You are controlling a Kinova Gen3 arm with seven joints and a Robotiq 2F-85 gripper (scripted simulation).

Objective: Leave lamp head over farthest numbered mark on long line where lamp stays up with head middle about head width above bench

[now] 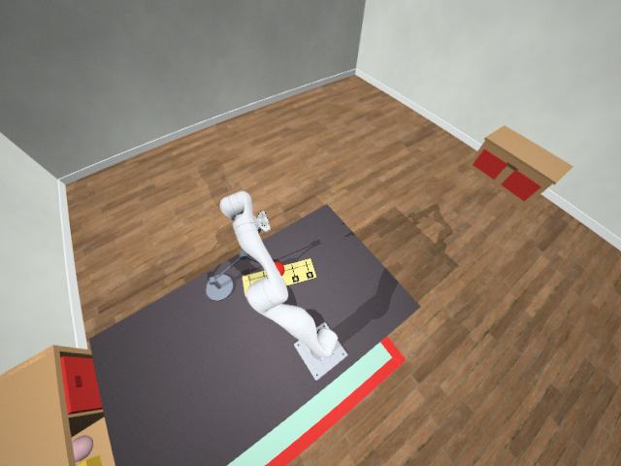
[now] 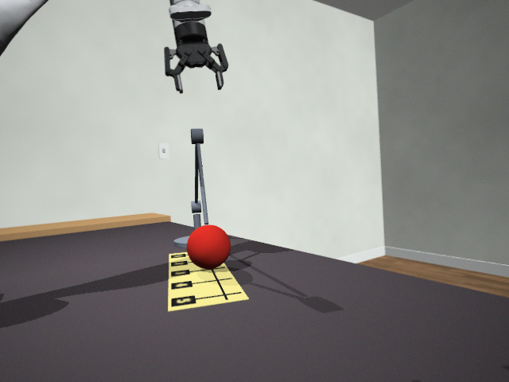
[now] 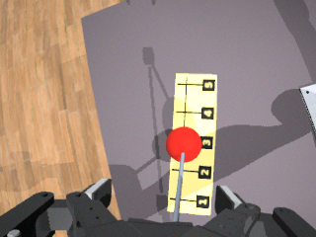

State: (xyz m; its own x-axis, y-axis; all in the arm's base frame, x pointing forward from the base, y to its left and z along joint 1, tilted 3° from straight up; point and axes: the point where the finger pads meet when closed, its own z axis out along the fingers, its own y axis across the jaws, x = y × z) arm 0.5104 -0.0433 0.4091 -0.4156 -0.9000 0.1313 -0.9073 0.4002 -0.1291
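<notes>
My tool [image 2: 199,83] hangs wide open, holding nothing, high above the lamp's elbow [image 2: 196,136] | red lamp head [image 3: 184,144] over mark 3 on yellow strip [image 3: 192,95], dark table [image 2: 370,321] | digits 1–5 readable.

Lamp head [image 2: 208,247] above marked strip [image 2: 205,290], gripper [image 2: 199,83] high overhead
</notes>
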